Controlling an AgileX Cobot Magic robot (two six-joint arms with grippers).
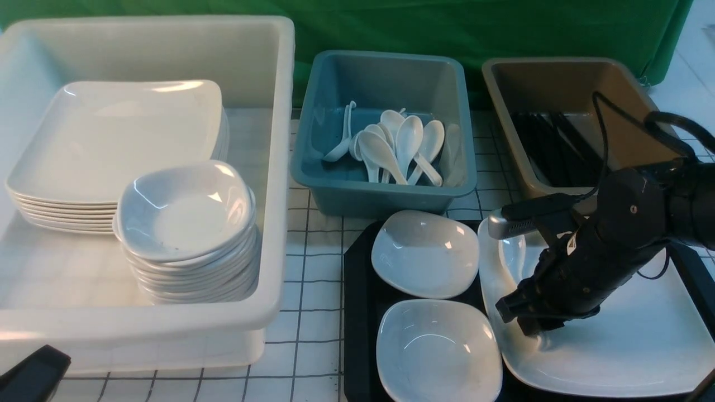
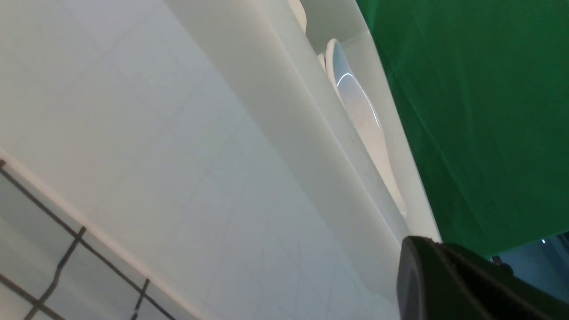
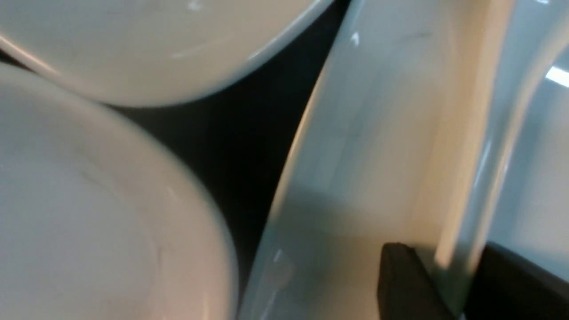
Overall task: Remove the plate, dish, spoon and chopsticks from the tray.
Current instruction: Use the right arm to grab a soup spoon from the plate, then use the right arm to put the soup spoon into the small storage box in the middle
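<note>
The black tray (image 1: pixel 357 312) holds two small white dishes (image 1: pixel 424 254) (image 1: pixel 438 349) and the large white plate (image 1: pixel 631 335). The white spoon (image 1: pixel 516 254) lies on the plate's left part. My right gripper (image 1: pixel 528 321) is down on the plate, its black fingers closing on either side of the spoon's handle (image 3: pixel 480 155). The right wrist view shows the gripper (image 3: pixel 458 284), the plate (image 3: pixel 355 155), the tray (image 3: pixel 231 146) and both dishes. My left gripper (image 1: pixel 33 374) is shut and empty at the near left (image 2: pixel 426 253). No chopsticks show on the tray.
A big white tub (image 1: pixel 279 167) at left holds stacked plates and dishes; it fills the left wrist view (image 2: pixel 200 155). A blue tub (image 1: pixel 385 195) holds several spoons. A brown tub (image 1: pixel 558 78) holds black chopsticks. A green curtain is behind.
</note>
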